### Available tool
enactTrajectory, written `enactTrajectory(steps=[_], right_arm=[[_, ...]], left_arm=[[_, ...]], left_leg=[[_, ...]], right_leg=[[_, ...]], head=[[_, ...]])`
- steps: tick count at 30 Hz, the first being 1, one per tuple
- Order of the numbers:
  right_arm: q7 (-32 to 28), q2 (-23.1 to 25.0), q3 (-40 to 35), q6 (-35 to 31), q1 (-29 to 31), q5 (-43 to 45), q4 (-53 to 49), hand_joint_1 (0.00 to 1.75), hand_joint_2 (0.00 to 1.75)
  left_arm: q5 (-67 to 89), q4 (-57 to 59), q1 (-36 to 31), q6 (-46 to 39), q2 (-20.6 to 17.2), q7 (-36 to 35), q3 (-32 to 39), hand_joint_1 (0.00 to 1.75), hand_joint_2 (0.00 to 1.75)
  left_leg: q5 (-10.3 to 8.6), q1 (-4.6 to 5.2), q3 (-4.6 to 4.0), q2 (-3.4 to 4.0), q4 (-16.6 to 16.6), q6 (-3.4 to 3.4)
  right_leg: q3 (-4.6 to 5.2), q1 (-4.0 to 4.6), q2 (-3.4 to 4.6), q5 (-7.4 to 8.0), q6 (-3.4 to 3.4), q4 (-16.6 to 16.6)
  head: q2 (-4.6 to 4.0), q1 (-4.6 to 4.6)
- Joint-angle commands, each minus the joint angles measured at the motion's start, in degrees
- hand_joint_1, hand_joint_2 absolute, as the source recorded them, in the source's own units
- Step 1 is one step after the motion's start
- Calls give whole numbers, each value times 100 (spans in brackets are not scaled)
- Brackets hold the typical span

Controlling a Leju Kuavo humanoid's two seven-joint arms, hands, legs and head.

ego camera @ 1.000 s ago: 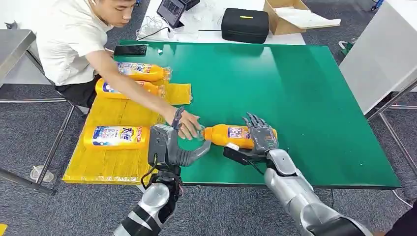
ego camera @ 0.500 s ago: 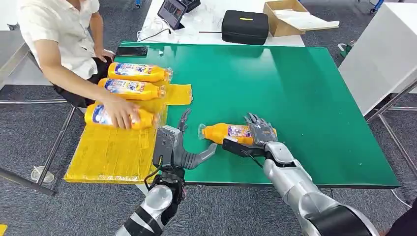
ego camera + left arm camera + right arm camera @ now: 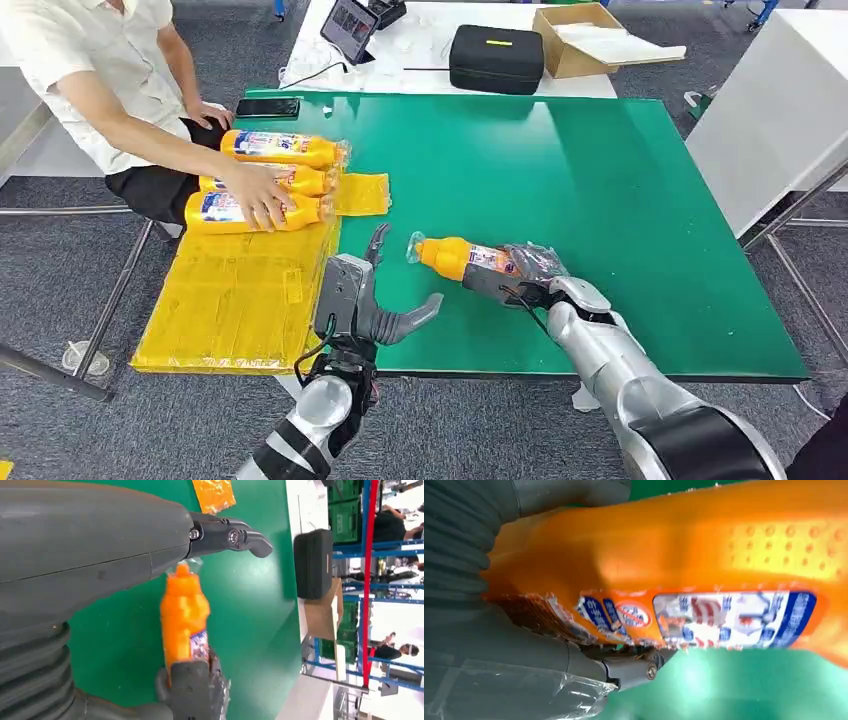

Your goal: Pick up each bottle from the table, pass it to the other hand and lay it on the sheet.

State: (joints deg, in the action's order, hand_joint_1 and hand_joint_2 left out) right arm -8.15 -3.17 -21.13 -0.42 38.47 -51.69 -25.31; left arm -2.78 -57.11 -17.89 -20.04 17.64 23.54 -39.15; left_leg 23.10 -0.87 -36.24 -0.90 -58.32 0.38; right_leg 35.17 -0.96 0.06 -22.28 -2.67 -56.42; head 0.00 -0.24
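Orange bottle (image 3: 462, 257) gripped at its base end by the right hand (image 3: 528, 270), cap end tilted toward the yellow sheet (image 3: 230, 300), over the green table (image 3: 600, 190) just off the sheet's edge. Left hand (image 3: 365, 300) beside the sheet's near corner, fingers spread wide, holding nothing, short of the bottle's cap. Three more bottles (image 3: 280, 149) lie on the sheet's far end; a person's hand (image 3: 262, 195) rests on them.
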Motion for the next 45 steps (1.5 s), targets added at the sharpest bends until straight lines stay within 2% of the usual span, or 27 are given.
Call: enactTrajectory(steps=[1, 2, 3, 4, 7, 10, 13, 15, 16, 18, 20, 22, 26, 27, 30, 31, 33, 34, 35, 40, 41, 42, 43, 45], right_arm=[[-23, 51, 247, 176, -366, 58, 226, 175, 175], [-23, 51, 247, 176, -366, 58, 226, 175, 175], [-386, 77, 425, 440, -388, 375, 200, 175, 175], [-1417, 59, 789, 935, -581, 1407, -186, 175, 175], [-1449, -20, 714, 1360, -674, 1830, -410, 175, 175], [-1474, -143, 644, 1366, -717, 1870, -482, 175, 175], [-1890, -96, 759, 1505, -885, 2505, -712, 175, 175], [-2376, 105, 978, 1685, -1135, 3245, -1214, 175, 175], [-2366, 151, 974, 1696, -1313, 3554, -1594, 175, 175], [-2204, 289, 962, 1209, -1779, 4119, -2585, 175, 175], [-2075, 336, 740, 1040, -2143, 4562, -3383, 175, 175], [-2076, 414, 540, 968, -2148, 4725, -3543, 175, 175], [-2061, 410, 473, 921, -2085, 4783, -3450, 175, 175], [-2069, 399, 470, 915, -2074, 4798, -3427, 175, 175], [-2079, 386, 473, 913, -2070, 4812, -3412, 175, 175], [-2079, 386, 473, 913, -2070, 4812, -3412, 175, 175], [-2236, 406, 360, 935, -2062, 4840, -3398, 175, 175], [-2225, 432, 231, 927, -1999, 4835, -3324, 175, 175], [-2219, 477, 150, 918, -1938, 4833, -3223, 175, 175], [-2237, 552, -330, 1138, -1709, 4725, -2729, 175, 175], [-2304, 549, -415, 1113, -1668, 4674, -2634, 175, 175], [-2327, 544, -472, 1094, -1644, 4643, -2592, 175, 175], [-2319, 523, -578, 1241, -1600, 4634, -2527, 175, 175], [-2287, 457, -732, 1444, -1523, 4604, -2417, 175, 175]], left_arm=[[15, 194, -109, 21, -110, 1, -46, 0, 175], [15, 194, -109, 21, -110, 1, -46, 0, 175], [17, 210, -118, 24, -105, 9, -43, 0, 175], [-152, 288, -159, 39, -75, 259, 42, 0, 175], [-208, 288, -161, 109, -89, 284, -14, 0, 175], [-222, 260, -144, 127, -77, 299, -51, 0, 175], [-373, 183, -105, 108, -60, 411, -37, 0, 175], [-883, 165, -23, 205, 10, 483, 153, 0, 175], [-1248, 217, -7, 281, 19, 446, 193, 0, 175], [-2288, 251, 218, -257, 148, 563, 587, 0, 175], [-3168, 274, 284, -116, 22, 259, 388, 0, 175], [-3226, 376, 239, 49, -106, 300, 49, 0, 175], [-3279, 429, 225, 52, -98, 374, -2, 0, 175], [-3291, 434, 213, 51, -100, 379, -9, 0, 175], [-3300, 435, 203, 49, -100, 381, -13, 0, 175], [-3300, 435, 203, 49, -100, 381, -13, 0, 175], [-3109, 495, 128, 80, -130, 459, -276, 0, 175], [-3122, 438, 108, 249, -143, 469, -395, 0, 175], [-3099, 326, 86, 316, -147, 523, -461, 0, 175], [-3146, 15, 23, 514, -211, 472, -524, 0, 175], [-2689, 11, -49, 245, -225, 798, -654, 0, 175], [-2661, 21, -67, 270, -185, 752, -646, 0, 175], [-2600, -30, -90, 323, -186, 760, -691, 0, 175], [-2293, -153, -125, 169, -171, 1025, -765, 0, 175]], left_leg=[[-1, -5, 12, -6, 13, -1], [-1, -5, 12, -6, 13, -1], [-1, -4, 14, -6, 14, -1], [-3, -4, 13, -10, 11, -1], [5, -22, 18, 14, 10, -4], [12, -16, 20, 20, 8, -15], [11, -19, 20, 19, 8, -15], [11, -18, 21, 23, 11, -14], [15, -19, 22, 35, 8, -16], [18, -17, 21, 44, 12, -16], [22, -16, 20, 47, 12, -16], [20, -16, -5, 48, 7, -17], [14, -15, -55, 40, 5, -15], [31, -12, -28, 53, 4, -11], [13, -14, -68, 36, 6, -15], [19, -13, -56, 36, 6, -13], [14, -14, -73, 34, 5, -15], [28, -12, -40, 44, 5, -11], [14, -12, -72, 38, 6, -15], [20, -14, -68, 54, 2, -16], [24, -14, -56, 59, 2, -15], [31, -13, -42, 65, 2, -14], [16, -16, -73, 44, 3, -15], [18, -17, -69, 46, 1, -14]], right_leg=[[-17, 8, -7, 0, 13, 14], [-17, 8, -7, 0, 13, 14], [-19, 7, -11, -2, 15, 13], [-18, 7, -17, -3, 11, 11], [-19, 26, 6, 3, 16, 16], [-13, 19, 16, 4, 23, 8], [-11, 22, 16, 5, 24, 11], [-12, 21, 19, 5, 25, 13], [-9, 21, 33, 5, 23, 10], [-8, 21, 41, 4, 25, 11], [-8, 20, 44, 1, 26, 8], [16, 18, 49, 3, 23, 1], [62, 16, 43, 2, 20, -2], [38, 16, 49, -12, 28, -4], [73, 14, 38, 2, 19, -2], [60, 14, 36, -5, 22, -2], [74, 13, 39, 2, 19, -2], [44, 14, 41, -11, 28, -2], [77, 13, 42, 2, 20, -2], [75, 15, 55, 1, 24, -5], [66, 16, 58, -2, 27, -7], [54, 17, 60, -7, 32, -8], [78, 17, 46, 3, 21, -4], [76, 18, 47, 1, 22, -4]], head=[[0, 0], [0, 0], [0, 0], [0, 0], [0, 2], [0, 0], [0, -2], [0, 0], [0, 0], [0, 0], [0, -2], [0, -2], [0, -2], [0, -4], [0, -2], [0, -2], [0, -2], [0, -2], [0, -4], [0, -4], [0, -4], [0, -4], [0, -2], [0, -2]])
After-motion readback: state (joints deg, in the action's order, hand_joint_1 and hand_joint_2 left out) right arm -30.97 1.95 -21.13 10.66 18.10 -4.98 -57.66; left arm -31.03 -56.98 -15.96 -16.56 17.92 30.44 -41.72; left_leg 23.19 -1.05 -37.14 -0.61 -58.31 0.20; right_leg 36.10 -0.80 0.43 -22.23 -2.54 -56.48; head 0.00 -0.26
